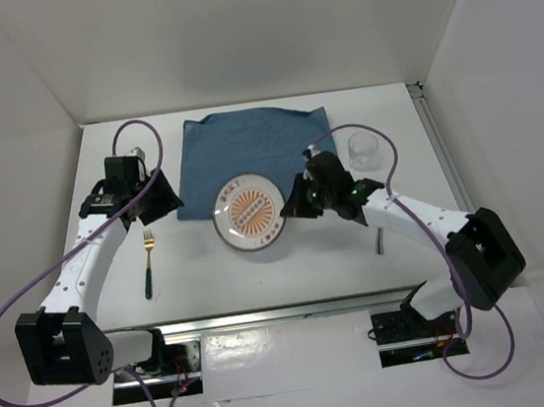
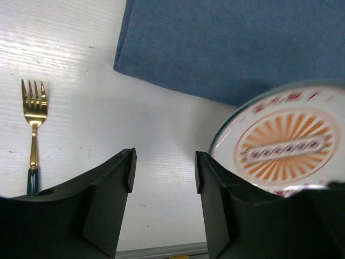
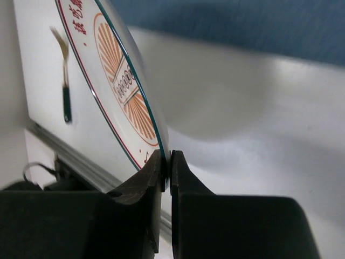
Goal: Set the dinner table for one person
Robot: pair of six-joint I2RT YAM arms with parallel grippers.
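Observation:
A round plate with an orange sunburst pattern and green rim is held above the near edge of the blue cloth on the white dinner table. My right gripper is shut on the plate's right rim; the right wrist view shows the rim pinched between the fingers, the plate lifted and tilted. My left gripper is open and empty above bare table left of the plate. A gold fork with a dark handle lies left of the plate, also in the left wrist view.
A clear glass stands at the back right of the table. A thin dark utensil lies partly under the right arm. White walls enclose the table on three sides. A metal rail runs along the near edge.

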